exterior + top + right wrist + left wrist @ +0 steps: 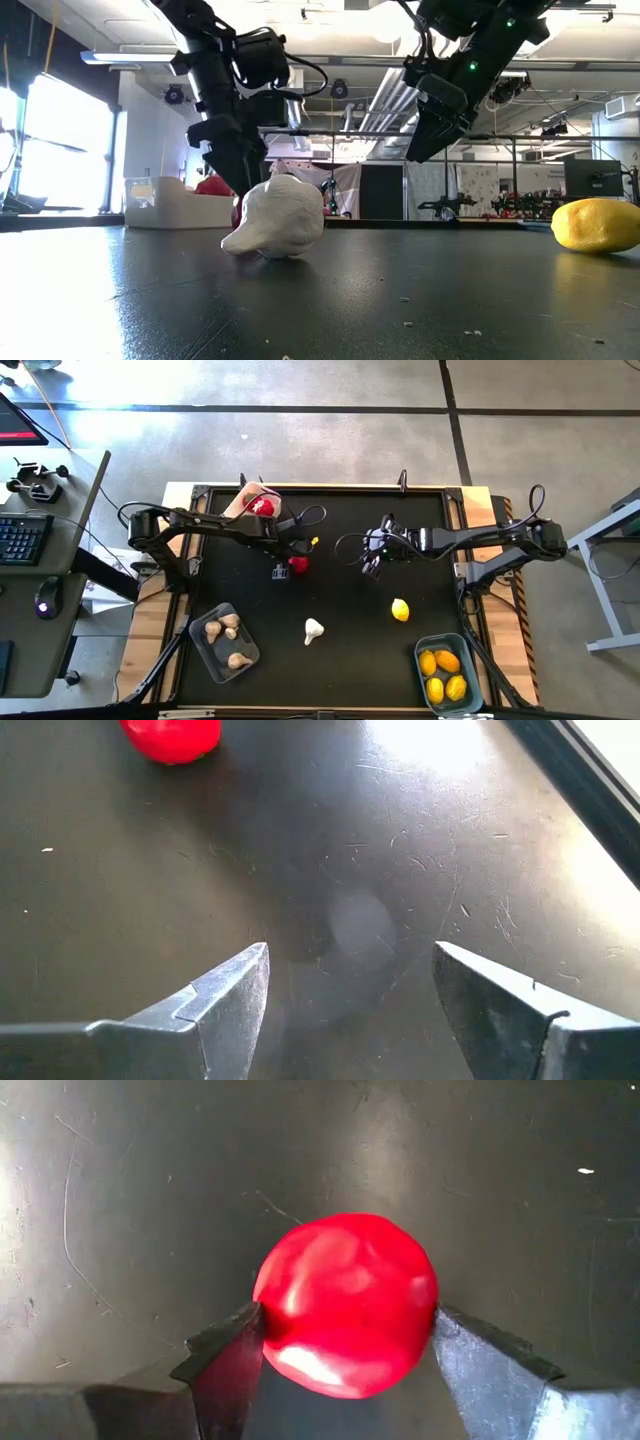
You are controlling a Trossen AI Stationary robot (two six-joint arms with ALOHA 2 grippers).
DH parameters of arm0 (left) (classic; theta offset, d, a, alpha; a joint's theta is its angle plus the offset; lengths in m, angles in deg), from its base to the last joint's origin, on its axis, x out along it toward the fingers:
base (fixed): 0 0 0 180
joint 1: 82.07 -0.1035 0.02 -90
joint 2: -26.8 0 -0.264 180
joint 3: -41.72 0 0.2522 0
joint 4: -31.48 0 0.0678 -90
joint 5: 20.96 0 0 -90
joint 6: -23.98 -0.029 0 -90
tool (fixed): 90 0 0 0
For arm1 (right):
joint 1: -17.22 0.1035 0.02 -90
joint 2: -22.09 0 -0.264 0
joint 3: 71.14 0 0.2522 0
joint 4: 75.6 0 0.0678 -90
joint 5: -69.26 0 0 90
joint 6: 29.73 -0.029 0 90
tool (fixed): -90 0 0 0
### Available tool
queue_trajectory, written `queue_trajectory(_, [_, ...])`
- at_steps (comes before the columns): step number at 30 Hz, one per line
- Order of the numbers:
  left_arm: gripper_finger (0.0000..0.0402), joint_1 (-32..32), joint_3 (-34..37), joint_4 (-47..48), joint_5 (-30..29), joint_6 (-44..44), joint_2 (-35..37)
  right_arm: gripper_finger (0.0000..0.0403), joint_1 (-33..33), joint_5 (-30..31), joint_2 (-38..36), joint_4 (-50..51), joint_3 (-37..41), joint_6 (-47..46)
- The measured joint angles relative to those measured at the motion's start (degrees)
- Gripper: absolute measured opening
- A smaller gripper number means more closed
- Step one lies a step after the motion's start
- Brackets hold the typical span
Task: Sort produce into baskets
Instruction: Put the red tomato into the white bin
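Red round tomato sits grasped between left fingers; right fingers released.

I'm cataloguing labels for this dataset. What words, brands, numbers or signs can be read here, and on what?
None can be read.
Tomato, garlic, lemon, tubs: no print shows.
Room behind the table in the low view: any signs are too small and blurred to read.

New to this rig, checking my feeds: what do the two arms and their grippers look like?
Both arms are black and jointed, with black cables looping alongside. The left gripper and right gripper each have two dark grey wedge-shaped fingers. Small green lights glow on the right arm's wrist.
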Motion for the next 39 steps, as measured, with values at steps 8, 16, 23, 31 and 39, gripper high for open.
queue_trajectory(8, [0.0223,0.0,0.0,0.6,0.0,-0.5,0.0,0.0272,0.0,0.0,0.0,0.0,0.0,0.0])
queue_trajectory(16, [0.0172,0.0,0.0,1.0,0.0,-2.2,0.0,0.0272,0.0,0.0,0.0,0.0,0.0,0.0])
queue_trajectory(23, [0.0167,0.0,-0.6,2.3,-0.1,-2.4,0.2,0.0272,0.0,0.0,0.0,0.0,0.0,0.0])
queue_trajectory(31, [0.0165,-0.4,-4.3,10.7,-0.4,-2.3,2.5,0.0272,0.0,0.0,0.0,0.3,0.0,0.0])
queue_trajectory(39, [0.0165,-3.0,-5.0,12.9,-0.9,1.0,10.5,0.0272,0.0,0.0,0.0,0.3,0.0,0.5])
